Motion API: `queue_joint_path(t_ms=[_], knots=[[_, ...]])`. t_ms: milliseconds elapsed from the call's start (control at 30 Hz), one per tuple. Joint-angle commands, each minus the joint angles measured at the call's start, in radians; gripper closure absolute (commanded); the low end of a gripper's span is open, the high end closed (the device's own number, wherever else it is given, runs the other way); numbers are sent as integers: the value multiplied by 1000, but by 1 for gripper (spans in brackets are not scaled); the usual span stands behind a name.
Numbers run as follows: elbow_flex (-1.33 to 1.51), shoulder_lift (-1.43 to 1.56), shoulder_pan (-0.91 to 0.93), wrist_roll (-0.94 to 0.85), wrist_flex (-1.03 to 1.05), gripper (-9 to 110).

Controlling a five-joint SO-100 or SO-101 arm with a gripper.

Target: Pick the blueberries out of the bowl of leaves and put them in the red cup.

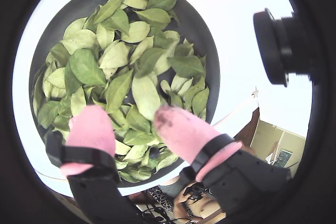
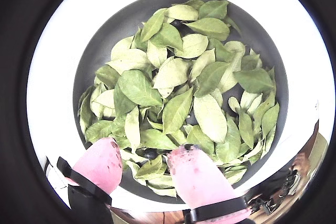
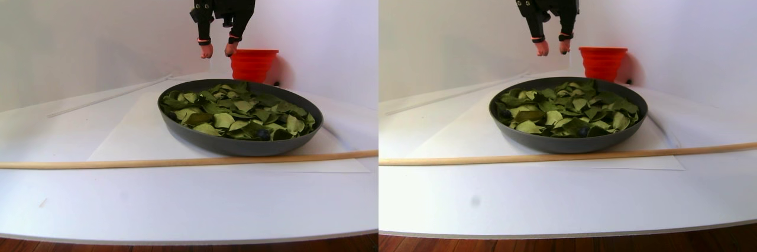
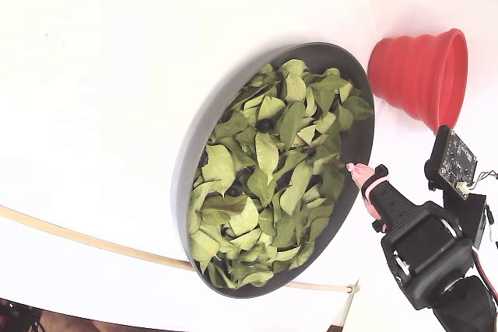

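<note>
Above the near edge of the matte dark grey bowl (image 2: 94, 66) of green leaves (image 2: 178, 77), your pink-tipped end effector (image 2: 144, 163) hangs open and empty. You're searching: descend onto the dark blueberry (image 2: 151, 154) between its fingers, then carry it to the red ribbed cup (image 4: 420, 75).

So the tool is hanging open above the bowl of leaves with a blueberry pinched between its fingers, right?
Not quite. The tool does hang open above the bowl of leaves, but its pink fingers hold nothing; both wrist views show the gap between them empty.
</note>
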Motion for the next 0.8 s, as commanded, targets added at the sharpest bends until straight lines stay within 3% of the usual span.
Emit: queue_joint_path(t_ms=[0,767], knots=[[-5,121,-9,-2,3,85],[112,141,-37,-17,20,85]])
